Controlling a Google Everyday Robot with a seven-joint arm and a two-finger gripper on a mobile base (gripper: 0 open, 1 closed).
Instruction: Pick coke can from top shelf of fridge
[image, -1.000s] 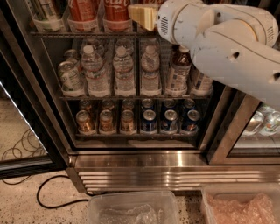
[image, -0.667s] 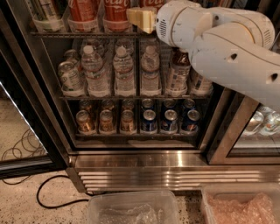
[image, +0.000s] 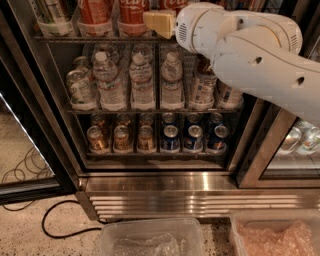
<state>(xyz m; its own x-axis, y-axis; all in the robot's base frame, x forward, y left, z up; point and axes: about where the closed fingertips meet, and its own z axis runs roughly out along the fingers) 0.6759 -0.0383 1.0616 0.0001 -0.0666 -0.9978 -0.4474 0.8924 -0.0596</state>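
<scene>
One view only: your gripper (image: 159, 24) hung at the front of the top shelf (image: 75, 39) of the fridge (image: 200, 192). The nearest coke can (image: 132, 14) stood just left of it, seemingly lined up for a reach. You couldn't tell whether it was open or closed. Water bottles (image: 140, 82) stood below.

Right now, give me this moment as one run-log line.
phase: pre-grasp | gripper: at top shelf, beside coke can | can: standing on shelf, not lifted | fridge: open

White arm (image: 250, 47) from the right, cream end effector (image: 159, 24) at upper centre
</scene>
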